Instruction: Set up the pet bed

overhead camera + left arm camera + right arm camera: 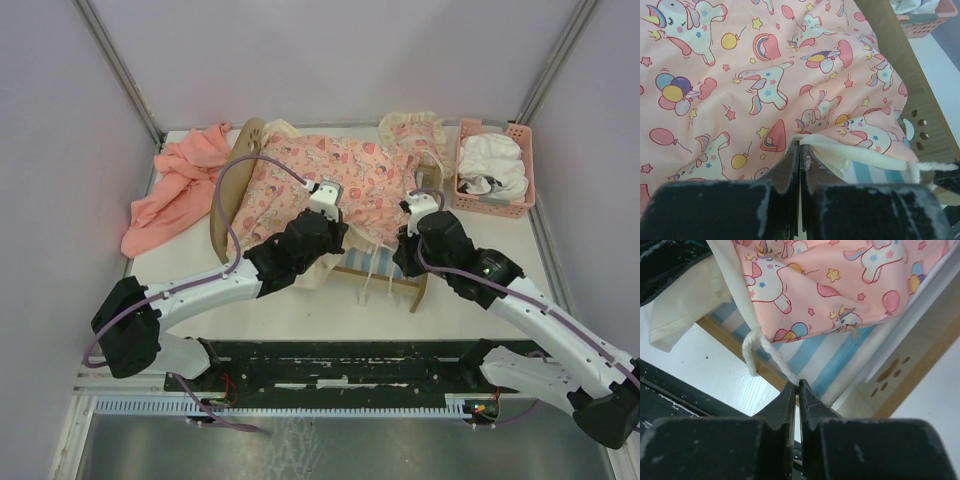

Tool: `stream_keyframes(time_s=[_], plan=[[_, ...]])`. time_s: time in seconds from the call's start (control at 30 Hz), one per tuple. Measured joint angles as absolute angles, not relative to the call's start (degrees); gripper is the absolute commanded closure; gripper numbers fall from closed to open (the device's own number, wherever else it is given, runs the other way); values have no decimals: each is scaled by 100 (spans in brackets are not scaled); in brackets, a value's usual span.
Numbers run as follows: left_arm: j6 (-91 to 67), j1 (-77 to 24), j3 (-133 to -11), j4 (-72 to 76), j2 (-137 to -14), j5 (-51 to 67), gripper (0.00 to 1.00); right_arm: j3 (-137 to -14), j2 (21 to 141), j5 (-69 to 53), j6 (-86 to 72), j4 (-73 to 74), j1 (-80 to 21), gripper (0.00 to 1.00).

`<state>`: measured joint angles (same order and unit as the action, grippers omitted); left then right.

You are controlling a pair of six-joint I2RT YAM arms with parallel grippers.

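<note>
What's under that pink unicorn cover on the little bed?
A blue-and-white striped base peeks out at the near edge of the cover, inside the wooden frame. The rest beneath is hidden by the cover.

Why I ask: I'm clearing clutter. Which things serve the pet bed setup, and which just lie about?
In the job: pet bed, unicorn cushion, cord.
Lying about, it seems: pink cloth, basket, white cloths in it.

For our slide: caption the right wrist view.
Right hand pinches white cord of pink unicorn-print cushion over blue-striped light-wood pet bed.
</note>
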<state>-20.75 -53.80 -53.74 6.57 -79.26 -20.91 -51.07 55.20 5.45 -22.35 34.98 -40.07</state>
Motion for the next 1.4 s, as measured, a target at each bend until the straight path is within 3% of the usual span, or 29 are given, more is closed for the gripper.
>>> stream_keyframes(time_s=[0.53, 1.4], plan=[[-2329, -5413, -5207, 1022, -7942, -1625, 97, -6667, 5798, 1898, -1282, 4661, -4040, 90], [-2401, -5411, -5133, 1131, -8053, -1599, 97, -6510, 5771, 2228, 851, 4333, -4237, 88]])
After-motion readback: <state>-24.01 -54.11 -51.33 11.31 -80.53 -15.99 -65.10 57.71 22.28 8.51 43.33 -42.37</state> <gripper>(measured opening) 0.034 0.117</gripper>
